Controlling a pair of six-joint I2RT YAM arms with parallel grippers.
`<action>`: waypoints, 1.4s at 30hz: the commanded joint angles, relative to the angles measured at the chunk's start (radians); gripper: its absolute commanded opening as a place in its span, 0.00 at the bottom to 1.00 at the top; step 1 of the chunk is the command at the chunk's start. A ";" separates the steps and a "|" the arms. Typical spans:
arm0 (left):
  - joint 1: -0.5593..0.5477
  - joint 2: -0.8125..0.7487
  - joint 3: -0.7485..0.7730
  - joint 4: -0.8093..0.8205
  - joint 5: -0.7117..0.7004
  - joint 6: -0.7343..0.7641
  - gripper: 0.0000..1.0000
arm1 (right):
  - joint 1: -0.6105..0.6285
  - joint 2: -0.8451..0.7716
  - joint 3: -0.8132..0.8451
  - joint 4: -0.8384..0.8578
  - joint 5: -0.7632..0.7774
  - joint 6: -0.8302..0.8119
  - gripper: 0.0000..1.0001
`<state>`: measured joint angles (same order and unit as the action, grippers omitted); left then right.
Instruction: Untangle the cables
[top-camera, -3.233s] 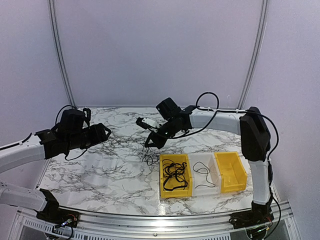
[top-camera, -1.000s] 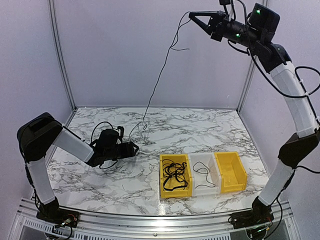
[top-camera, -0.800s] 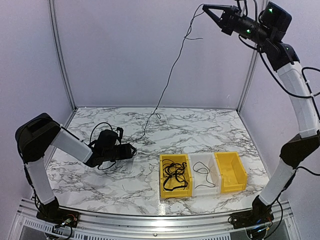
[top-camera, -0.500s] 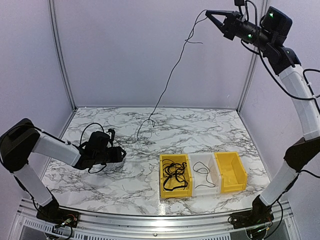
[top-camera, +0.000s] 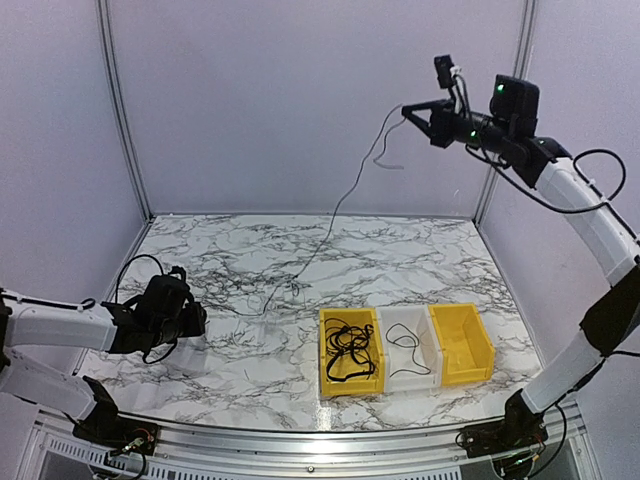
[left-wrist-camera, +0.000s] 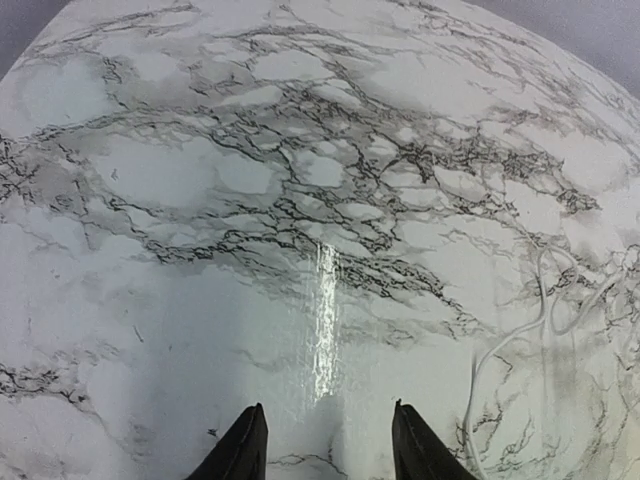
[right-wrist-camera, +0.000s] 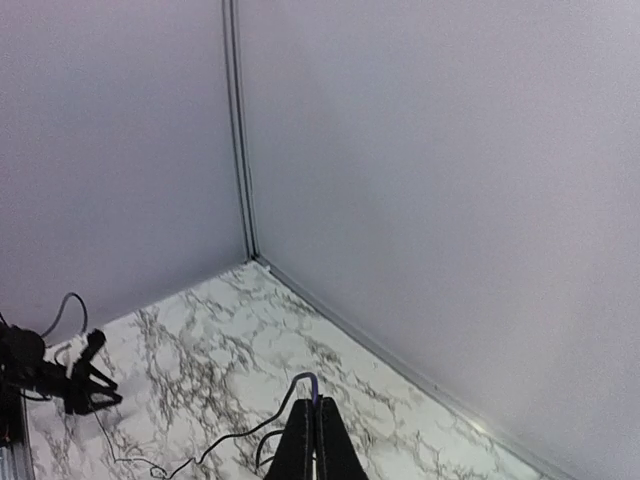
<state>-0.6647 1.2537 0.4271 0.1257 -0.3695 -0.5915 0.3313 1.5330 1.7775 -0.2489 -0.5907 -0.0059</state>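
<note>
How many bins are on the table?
3, in a row at the right front: yellow bin on the left, white bin in the middle, second yellow bin on the right. None seems hidden.

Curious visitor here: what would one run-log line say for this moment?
right gripper: raised, shut on thin black cable | cable: hangs down to white marble table | left gripper: low, open, empty

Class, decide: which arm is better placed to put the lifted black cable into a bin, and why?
Right. The right gripper is shut on the black cable, held high; the left gripper is low over the table, open and empty.
</note>
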 joint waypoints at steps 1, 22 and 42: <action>0.004 -0.107 -0.004 -0.072 -0.087 -0.027 0.45 | -0.023 0.024 -0.206 -0.072 0.109 -0.121 0.00; 0.004 -0.112 0.104 -0.250 0.028 -0.031 0.70 | 0.253 0.408 -0.079 -0.509 0.069 -0.966 0.34; 0.004 -0.151 0.084 -0.230 0.003 -0.102 0.71 | 0.523 0.728 0.172 -0.615 0.224 -1.129 0.42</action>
<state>-0.6647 1.1156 0.5095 -0.0948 -0.3458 -0.6846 0.8345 2.2330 1.9068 -0.8715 -0.4290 -1.1133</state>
